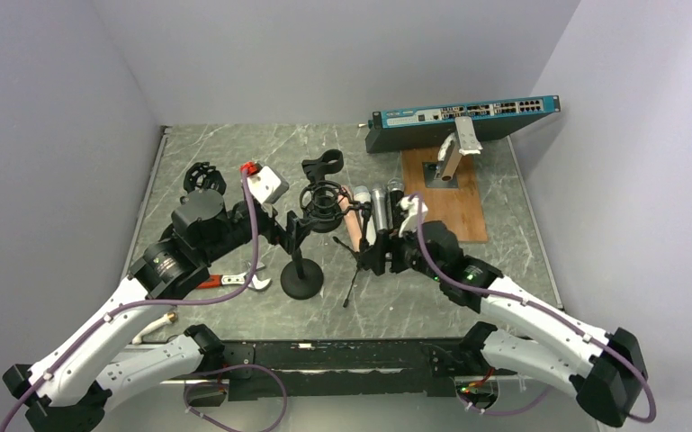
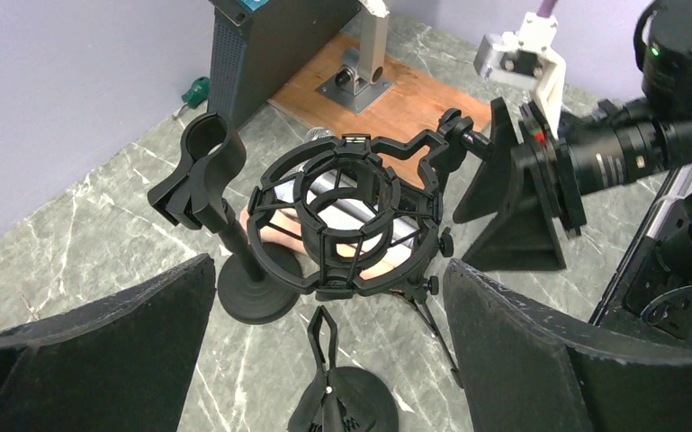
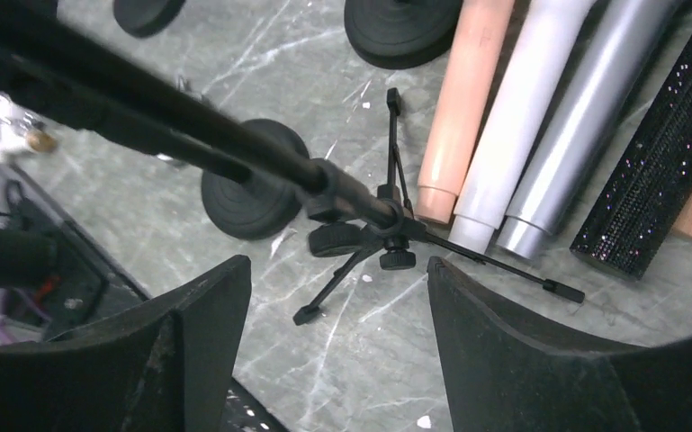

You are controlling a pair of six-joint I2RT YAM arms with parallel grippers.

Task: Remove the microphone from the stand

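Observation:
A black shock mount (image 1: 324, 200) on a tripod stand (image 3: 387, 234) holds no microphone; it also shows in the left wrist view (image 2: 342, 216). Several microphones lie flat behind it: pink (image 3: 459, 99), white (image 3: 522, 117), silver (image 3: 594, 117) and glittery black (image 3: 666, 153). My left gripper (image 1: 295, 232) is open and empty, its fingers (image 2: 99, 351) pointing at the empty shock mount. My right gripper (image 1: 380, 255) is open and empty, well above the table by the tripod's pole.
A round-base clip stand (image 1: 301, 279) stands at the front, another (image 2: 202, 166) behind it. A network switch (image 1: 463, 117) and a wooden board (image 1: 454, 202) with a metal bracket are at the back right. A red-handled wrench (image 1: 234, 281) and a loose shock mount (image 1: 202, 175) lie on the left.

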